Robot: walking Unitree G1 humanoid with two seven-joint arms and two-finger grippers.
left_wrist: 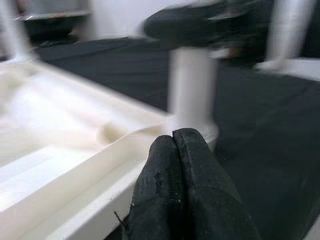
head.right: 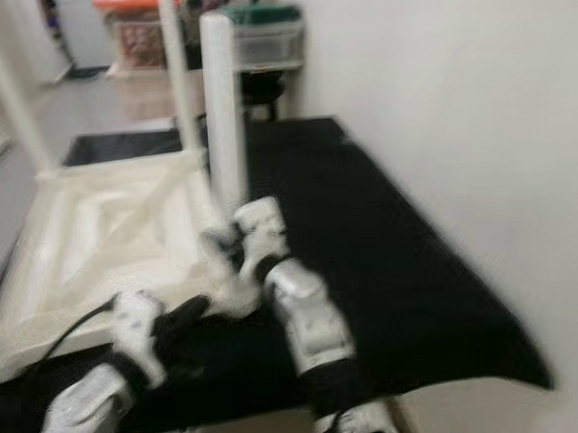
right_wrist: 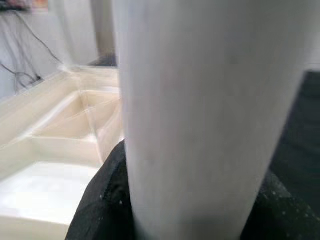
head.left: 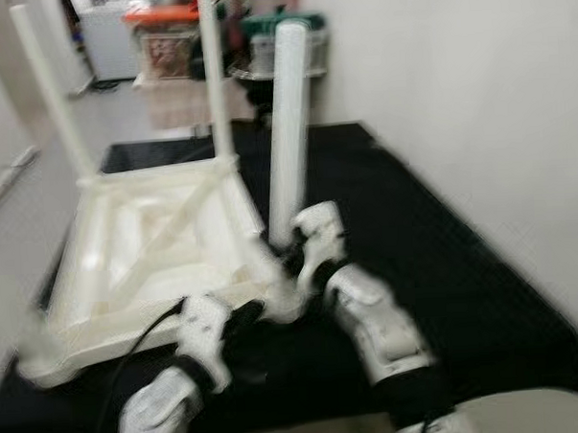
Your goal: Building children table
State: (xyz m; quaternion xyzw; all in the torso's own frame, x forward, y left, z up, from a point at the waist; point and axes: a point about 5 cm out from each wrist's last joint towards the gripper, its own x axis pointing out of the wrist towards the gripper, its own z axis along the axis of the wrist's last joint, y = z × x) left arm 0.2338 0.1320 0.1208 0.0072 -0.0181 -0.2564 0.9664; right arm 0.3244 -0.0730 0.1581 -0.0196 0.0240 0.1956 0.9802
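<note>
Far-left leg (head.left: 49, 93): a white leg stands upright at the far-left corner of the tabletop; it looks seated, though blur hides the joint.

Tabletop (head.left: 147, 256): the cream children's tabletop lies upside down, ribbed underside up, on a black mat (head.left: 445, 267) spread over a work table beside a white wall.

Far leg (head.left: 214, 76): a second white leg stands at the far-right corner, also apparently in place.

Left claw (left_wrist: 182, 165): its two black fingers are pressed together with nothing between them, hovering just beside the tabletop's near rim, close to the foot of the near leg. It seems to steady rather than grip.

Near leg (head.left: 288, 130): the thick white leg is upright at the near-right corner, its foot at the corner socket; whether it is fully home cannot be told.

Right claw (head.left: 293, 257): pinching the near leg low down, black fingers (right_wrist: 107, 205) wrapped around it on both sides.

Progress: by my reading four legs are up, the fourth being fitted. The near-left corner (head.left: 46, 366) carries a leg too, so finishing the near-right leg and turning the table upright remain.
</note>
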